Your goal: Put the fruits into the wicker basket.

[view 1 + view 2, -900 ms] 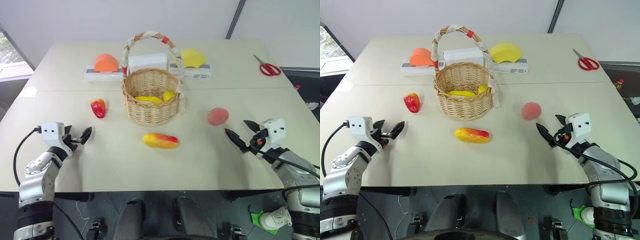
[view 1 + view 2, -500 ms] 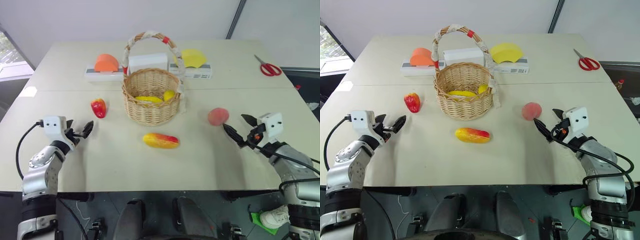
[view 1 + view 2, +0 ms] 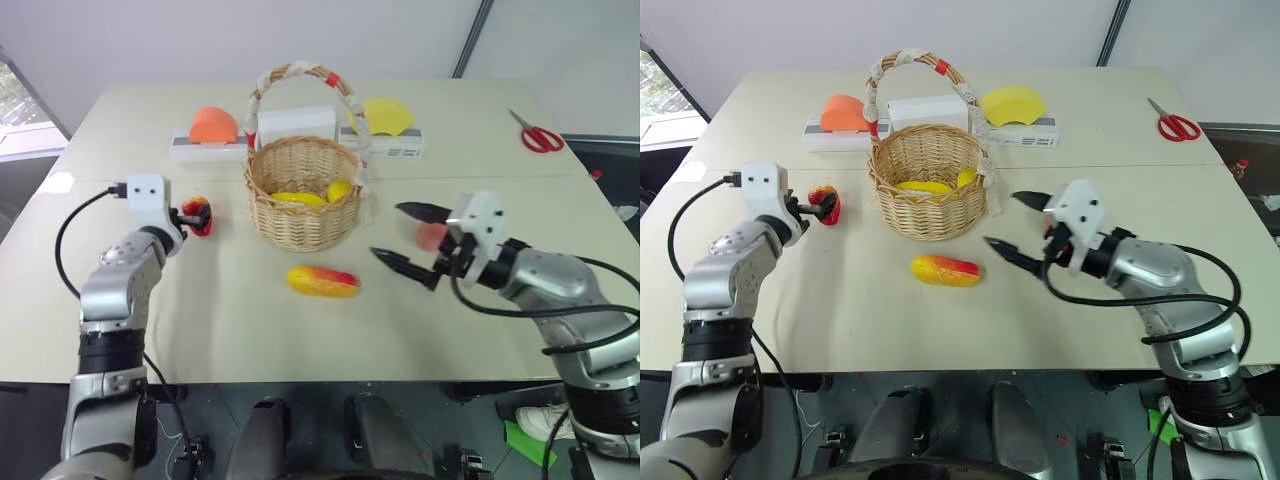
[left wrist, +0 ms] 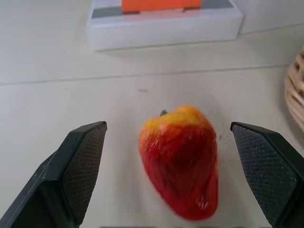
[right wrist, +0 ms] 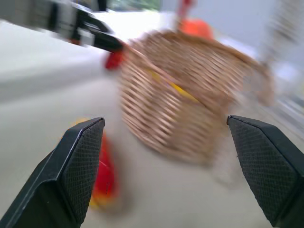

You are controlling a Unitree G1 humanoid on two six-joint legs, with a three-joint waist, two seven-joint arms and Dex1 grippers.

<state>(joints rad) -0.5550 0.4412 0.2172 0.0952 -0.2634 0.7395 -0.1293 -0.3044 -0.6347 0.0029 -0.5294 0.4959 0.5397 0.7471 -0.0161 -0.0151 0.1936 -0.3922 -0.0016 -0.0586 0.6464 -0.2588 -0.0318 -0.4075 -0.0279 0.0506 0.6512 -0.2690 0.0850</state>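
Left gripper (image 4: 166, 175) spread wide around the strawberry (image 4: 180, 159) on the table (image 3: 230, 320), not pinching. Right gripper (image 3: 410, 238) also spread, empty, between mango (image 3: 321, 281) and peach (image 3: 432, 236) (peach partly hidden). Wicker basket (image 3: 302, 195) holds yellow fruits (image 3: 297, 198).

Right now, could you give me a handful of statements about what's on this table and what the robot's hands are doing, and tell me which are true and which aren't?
1. The left gripper is open, with the strawberry-like fruit between its fingers. True.
2. The wicker basket is empty. False: yellow fruits already lie in it.
3. The mango lies on the table in front of the basket. True.
4. The right gripper is clamped on the peach. False: its fingers are spread wide and hold nothing; the peach sits on the table behind it.
5. The scissors lie beside the strawberry-like fruit. False: they lie at the table's far right corner.
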